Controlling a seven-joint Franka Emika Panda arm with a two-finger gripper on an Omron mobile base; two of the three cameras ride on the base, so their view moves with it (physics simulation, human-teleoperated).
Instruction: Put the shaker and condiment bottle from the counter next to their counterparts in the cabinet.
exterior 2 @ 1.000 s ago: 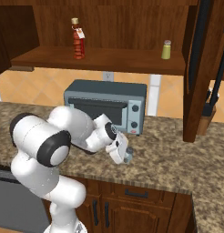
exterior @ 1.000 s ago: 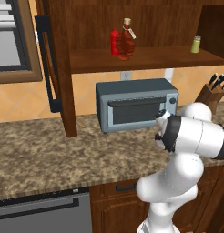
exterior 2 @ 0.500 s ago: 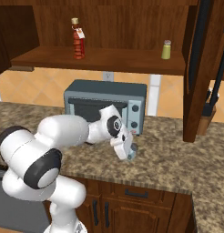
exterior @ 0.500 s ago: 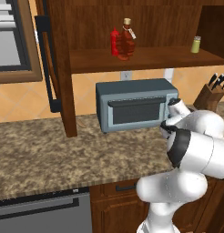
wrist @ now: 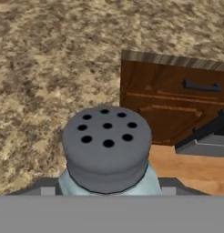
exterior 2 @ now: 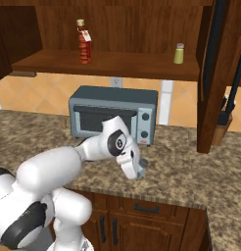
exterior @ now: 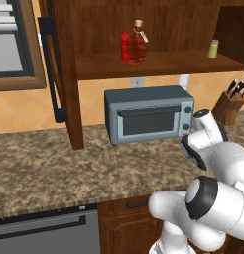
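— Where does our pincer (exterior 2: 140, 171) stand, and what has it got?

— We see it high over the counter (exterior 2: 191, 166), well out in front of the toaster oven (exterior 2: 112, 115). In the hand view the shaker (wrist: 107, 152) sits right up against the hand, its grey holed cap facing us and the pale body between the jaws. The jaws stand about halfway, closed onto its sides, so we judge it held.

— Why carry it upright like that?

— We think so the cap stays uppermost and the base goes down flat on the shelf. Gripping the body leaves the bottom free to land.

— And where must it go?

— Up in the cabinet (exterior 2: 210, 73), beside the yellow-green shaker (exterior 2: 179, 53) at the right end of the shelf board. There is bare shelf to either side of it.

— The other half of the job?

— The condiment bottle (exterior: 139, 43) already stands on that shelf, touching or just beside the red squeeze bottle (exterior: 125, 46), well apart from the yellow-green shaker.

— What should we mind?

— We reckon the lift must clear the toaster oven's top and the shelf's front edge.
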